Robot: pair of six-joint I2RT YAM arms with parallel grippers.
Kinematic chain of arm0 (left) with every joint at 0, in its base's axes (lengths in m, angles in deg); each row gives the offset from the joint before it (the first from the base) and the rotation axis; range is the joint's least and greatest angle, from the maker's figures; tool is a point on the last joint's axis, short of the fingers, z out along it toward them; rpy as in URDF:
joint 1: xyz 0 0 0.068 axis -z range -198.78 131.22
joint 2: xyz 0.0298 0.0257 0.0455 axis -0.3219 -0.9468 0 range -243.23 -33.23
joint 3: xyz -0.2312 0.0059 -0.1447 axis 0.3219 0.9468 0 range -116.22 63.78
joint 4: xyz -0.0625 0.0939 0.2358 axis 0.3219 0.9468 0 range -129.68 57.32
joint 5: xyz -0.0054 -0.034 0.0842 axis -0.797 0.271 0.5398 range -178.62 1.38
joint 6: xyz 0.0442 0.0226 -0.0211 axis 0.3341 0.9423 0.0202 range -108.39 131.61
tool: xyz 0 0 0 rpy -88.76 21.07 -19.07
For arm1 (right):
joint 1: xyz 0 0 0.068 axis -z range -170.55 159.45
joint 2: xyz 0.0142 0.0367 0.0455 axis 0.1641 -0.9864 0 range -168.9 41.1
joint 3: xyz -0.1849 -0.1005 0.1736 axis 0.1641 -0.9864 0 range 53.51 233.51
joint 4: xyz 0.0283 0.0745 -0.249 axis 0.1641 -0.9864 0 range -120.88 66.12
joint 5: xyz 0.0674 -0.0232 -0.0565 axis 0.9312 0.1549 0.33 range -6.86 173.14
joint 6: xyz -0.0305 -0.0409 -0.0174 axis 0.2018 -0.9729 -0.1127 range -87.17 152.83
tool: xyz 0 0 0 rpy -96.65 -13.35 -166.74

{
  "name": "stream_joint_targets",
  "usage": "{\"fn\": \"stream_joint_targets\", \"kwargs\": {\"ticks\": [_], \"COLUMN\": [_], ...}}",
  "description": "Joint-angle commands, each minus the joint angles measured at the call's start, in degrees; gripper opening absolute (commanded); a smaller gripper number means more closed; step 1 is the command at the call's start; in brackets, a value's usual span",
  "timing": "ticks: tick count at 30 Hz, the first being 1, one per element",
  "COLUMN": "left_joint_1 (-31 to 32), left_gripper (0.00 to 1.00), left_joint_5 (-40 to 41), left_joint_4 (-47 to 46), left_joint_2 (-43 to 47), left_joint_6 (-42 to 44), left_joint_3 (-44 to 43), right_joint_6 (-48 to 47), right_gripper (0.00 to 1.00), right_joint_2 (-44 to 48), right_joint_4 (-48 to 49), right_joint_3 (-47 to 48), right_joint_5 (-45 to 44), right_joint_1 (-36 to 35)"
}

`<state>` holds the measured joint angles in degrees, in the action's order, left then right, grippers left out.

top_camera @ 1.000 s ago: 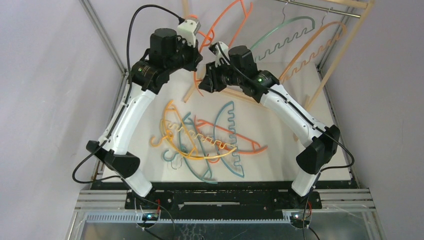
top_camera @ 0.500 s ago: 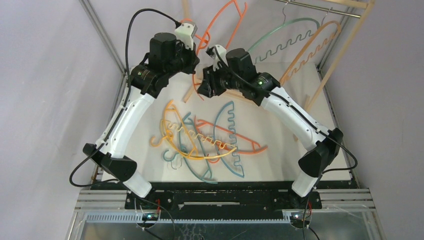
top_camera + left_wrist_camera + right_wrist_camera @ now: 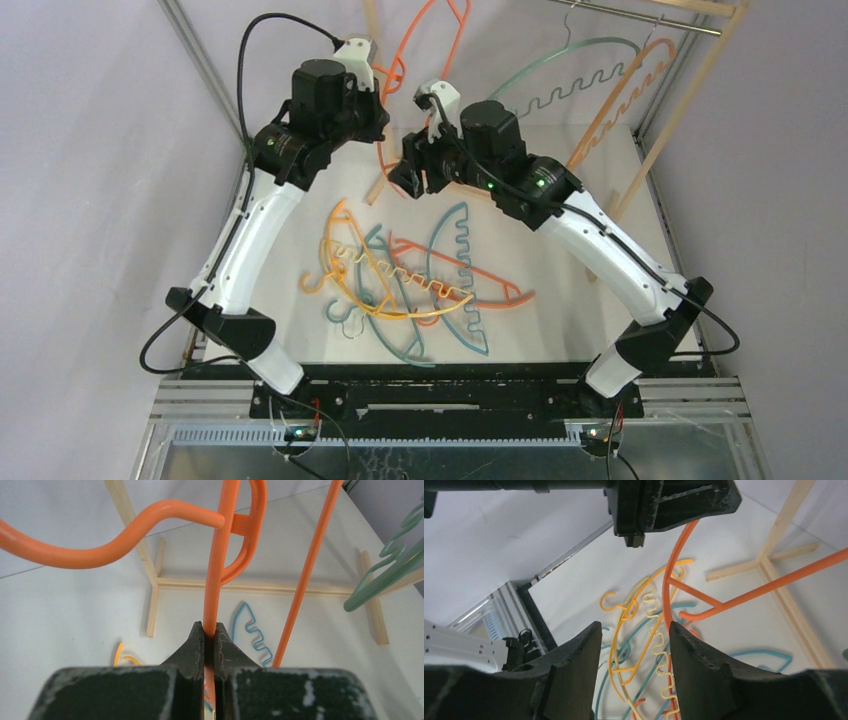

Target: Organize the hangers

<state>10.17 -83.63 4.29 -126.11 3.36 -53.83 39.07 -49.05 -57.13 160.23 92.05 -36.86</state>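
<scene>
Got the left gripper (image 3: 210,632) pinched tight on the thin arm of an orange hanger (image 3: 218,555), held up in the air by the left post of the wooden rack (image 3: 691,90). Also got the right gripper (image 3: 634,630) with jaws spread wide, just in front of that same post. Spotted a teal hanger (image 3: 600,41) and a pale orange hanger (image 3: 620,95) hooked on the rack's rod (image 3: 640,14). Plus a tangled pile of hangers (image 3: 400,290) lying flat on the table (image 3: 560,335), well in front of the rack.
</scene>
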Motion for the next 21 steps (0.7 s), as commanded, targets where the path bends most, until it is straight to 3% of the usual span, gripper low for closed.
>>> {"fn": "stream_joint_targets", "kwargs": {"ticks": [1,15,17,21], "left_joint_1": [-0.1,0.6,0.8,0.8], "left_gripper": [0.00,0.00,0.00,0.00], "left_joint_5": [-1.0,-4.9,-5.0,-5.0], "left_joint_4": [-0.8,-2.8,-2.8,-3.2], "left_joint_2": [0.8,4.2,4.3,5.2], "left_joint_6": [-5.7,-9.5,-9.6,-9.1], "left_joint_3": [-4.8,-0.1,-0.1,0.4], "right_joint_6": [-1.2,-2.2,-1.7,-0.3], "right_gripper": [0.60,0.59,0.53,0.25], "right_joint_2": [-4.5,-12.7,-13.2,-13.4], "right_joint_4": [3.6,4.6,4.8,5.1], "right_joint_3": [3.0,9.1,9.1,8.3], "right_joint_5": [-3.2,-5.2,-4.7,-1.9], "right_joint_1": [-0.6,-0.7,-0.7,-0.1]}}
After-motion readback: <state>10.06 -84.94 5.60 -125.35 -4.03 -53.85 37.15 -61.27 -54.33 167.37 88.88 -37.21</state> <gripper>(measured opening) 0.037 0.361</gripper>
